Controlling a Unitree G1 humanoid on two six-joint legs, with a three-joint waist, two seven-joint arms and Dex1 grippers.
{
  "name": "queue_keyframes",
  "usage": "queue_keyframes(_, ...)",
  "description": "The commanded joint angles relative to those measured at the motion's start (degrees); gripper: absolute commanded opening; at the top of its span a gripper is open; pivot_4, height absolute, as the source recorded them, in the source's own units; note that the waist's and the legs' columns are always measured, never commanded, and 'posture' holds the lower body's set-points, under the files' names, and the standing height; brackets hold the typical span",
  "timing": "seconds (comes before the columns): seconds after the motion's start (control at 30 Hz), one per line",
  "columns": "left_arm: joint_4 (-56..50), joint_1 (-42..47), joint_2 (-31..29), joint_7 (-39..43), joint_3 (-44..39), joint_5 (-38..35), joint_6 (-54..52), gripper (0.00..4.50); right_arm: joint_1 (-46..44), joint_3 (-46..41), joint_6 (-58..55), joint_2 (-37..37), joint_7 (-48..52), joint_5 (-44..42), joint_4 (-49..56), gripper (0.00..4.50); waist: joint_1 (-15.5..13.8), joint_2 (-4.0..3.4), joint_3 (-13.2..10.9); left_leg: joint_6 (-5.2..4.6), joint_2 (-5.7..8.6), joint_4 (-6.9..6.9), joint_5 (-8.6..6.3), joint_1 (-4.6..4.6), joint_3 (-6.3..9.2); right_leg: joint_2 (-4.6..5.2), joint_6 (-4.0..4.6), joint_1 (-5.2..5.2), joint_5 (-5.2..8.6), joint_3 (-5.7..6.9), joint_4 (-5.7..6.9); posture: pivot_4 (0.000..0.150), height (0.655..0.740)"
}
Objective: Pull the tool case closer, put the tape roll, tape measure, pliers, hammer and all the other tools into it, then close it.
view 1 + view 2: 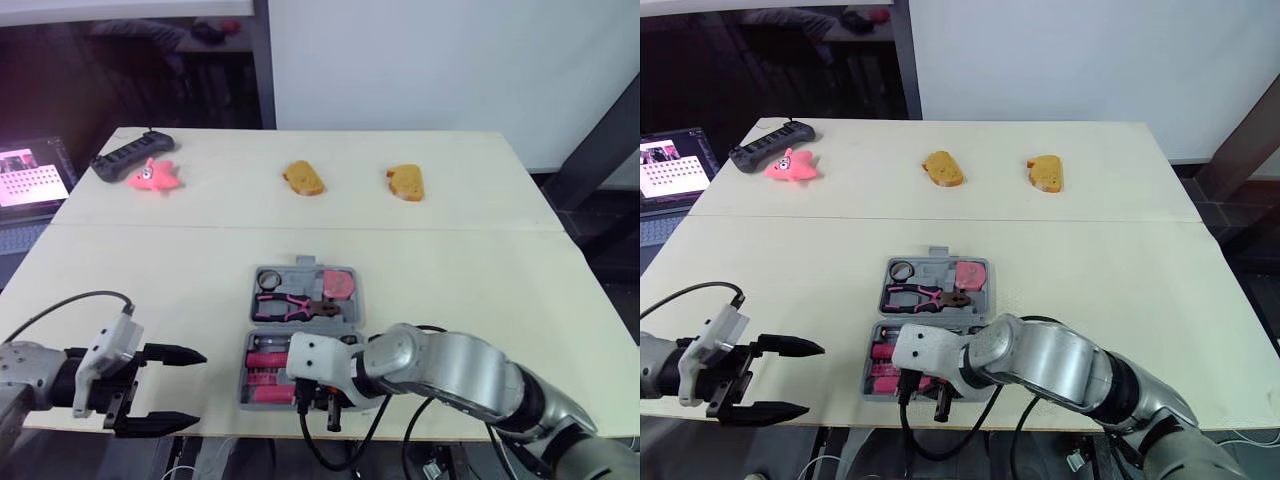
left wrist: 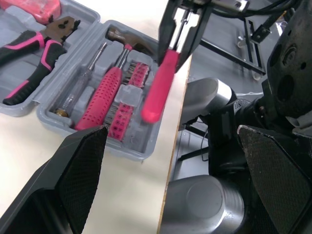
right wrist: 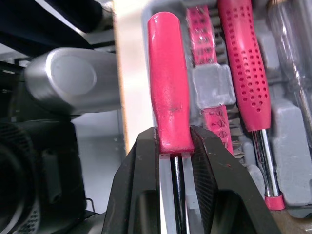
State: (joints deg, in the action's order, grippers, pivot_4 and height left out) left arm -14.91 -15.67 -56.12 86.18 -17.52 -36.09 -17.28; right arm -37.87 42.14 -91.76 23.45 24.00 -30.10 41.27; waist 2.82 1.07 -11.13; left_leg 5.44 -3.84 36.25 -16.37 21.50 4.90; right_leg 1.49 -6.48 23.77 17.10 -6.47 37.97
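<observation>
Right gripper [image 3: 174,136] is clamping a pink-handled screwdriver with a steel shaft [image 3: 168,83], its two black fingers closing where handle meets shaft; it is hovering over the near long edge of the open grey plastic tool case [image 1: 297,268], right at the front edge of the pale worktop [image 1: 500,290]. The screwdriver's long axis is running nearly parallel to the pink perforated grip of the hammer [image 2: 105,95] and the pink strip of bits [image 2: 127,105]; the handle is sitting just outside that strip, over the case's near rim rather than over a slot, so the coming move is looking like a short shift away from the robot and then downward. Whether the handle is touching the rim, I cannot tell.

The left gripper [image 1: 200,388] is waiting with its fingers spread and nothing between them, off to the case's left near the front edge; the right arm is plainly the nearer one.

The case's near half is holding the hammer, the bit strip and a clear-handled tester screwdriver [image 2: 80,83]; the far half is holding the pink-and-black pliers [image 1: 290,305], the black tape roll [image 1: 268,277] and the pink tape measure [image 1: 338,283]; the case is lying open.
</observation>
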Motion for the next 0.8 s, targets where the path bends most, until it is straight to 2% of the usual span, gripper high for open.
queue_keyframes(0.03,-1.0,-0.1,-0.8,1.2,-1.2,0.6,1.9,4.50,-1.1,1.9,-0.6,-2.0,-1.9,0.5,-0.1,0.39,0.1,0.00,0.0,0.00,0.00,0.01,0.00,0.00,0.00,0.00,-0.01,0.02,0.00,0.00,0.04,0.150,0.7400)
queue_keyframes(0.37,-1.0,0.4,-0.3,1.0,-0.3,1.5,3.3,4.50,-3.1,7.1,2.3,-3.9,-4.3,2.3,-5.8,0.39,1.4,0.00,0.0,0.00,0.00,-0.02,0.00,0.01,0.01,-0.01,-0.08,0.06,-0.04,0.00,0.04,0.150,0.7400)
queue_keyframes(0.8,-2.4,-1.5,-0.1,0.0,-1.3,1.6,3.6,4.50,-1.7,10.7,9.0,-5.8,-3.5,4.5,-11.3,0.39,1.5,0.00,0.0,0.00,0.00,-0.07,0.00,0.05,0.00,-0.02,-0.08,0.19,-0.04,-0.02,0.08,0.150,0.7400)
